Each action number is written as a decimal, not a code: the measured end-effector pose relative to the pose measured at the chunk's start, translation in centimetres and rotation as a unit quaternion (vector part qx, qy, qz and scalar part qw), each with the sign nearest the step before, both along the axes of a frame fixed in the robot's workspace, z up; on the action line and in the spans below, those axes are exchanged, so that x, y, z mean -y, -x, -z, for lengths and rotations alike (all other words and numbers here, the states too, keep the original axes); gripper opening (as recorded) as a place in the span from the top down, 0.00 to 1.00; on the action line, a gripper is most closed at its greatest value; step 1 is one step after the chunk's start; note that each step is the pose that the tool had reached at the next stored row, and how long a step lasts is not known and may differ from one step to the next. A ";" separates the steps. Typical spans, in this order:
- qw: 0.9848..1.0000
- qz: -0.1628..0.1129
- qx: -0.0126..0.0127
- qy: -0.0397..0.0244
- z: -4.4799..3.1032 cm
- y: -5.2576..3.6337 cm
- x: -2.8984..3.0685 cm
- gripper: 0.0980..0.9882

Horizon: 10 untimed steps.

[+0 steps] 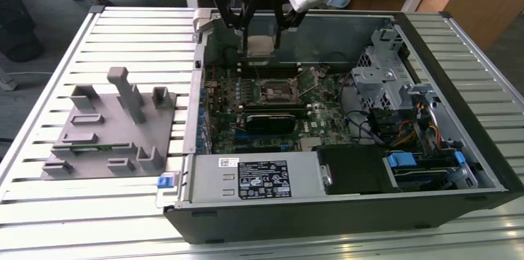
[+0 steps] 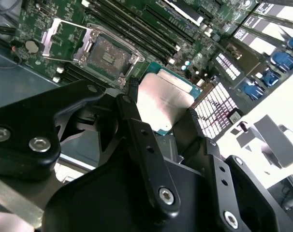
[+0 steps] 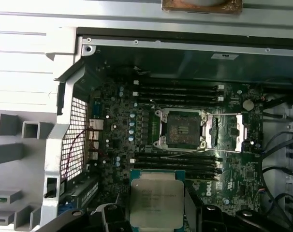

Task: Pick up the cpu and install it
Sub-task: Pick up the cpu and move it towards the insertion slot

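The claw (image 2: 163,104) is clamping the cpu (image 2: 167,96) by two opposite edges, its fingers drawn in only to the chip's width, with the metal top facing the wrist. The chip is hanging in the air inside the open computer case (image 1: 344,220), clear of the motherboard (image 3: 112,140). The empty socket (image 3: 180,129), its retaining frame apparently swung open, is lying off to one side of the chip rather than straight beneath it, seemingly across a bank of memory slots (image 3: 178,162). Beyond, on the bench (image 1: 49,223), the grey fixture (image 1: 107,149) is sitting at the exterior view's left.
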<state>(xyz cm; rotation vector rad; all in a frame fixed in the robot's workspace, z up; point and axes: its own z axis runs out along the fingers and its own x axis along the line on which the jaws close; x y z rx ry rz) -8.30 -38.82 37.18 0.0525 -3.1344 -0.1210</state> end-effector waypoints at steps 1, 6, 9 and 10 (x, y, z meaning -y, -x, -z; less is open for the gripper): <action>1.000 0.000 0.000 0.000 0.02 -0.03 0.00 0.50; 1.000 0.000 0.000 0.000 0.08 -0.22 0.00 0.50; 1.000 0.000 0.000 0.000 0.09 -0.38 0.00 0.50; 1.000 0.000 0.000 0.000 0.10 -0.42 0.00 0.50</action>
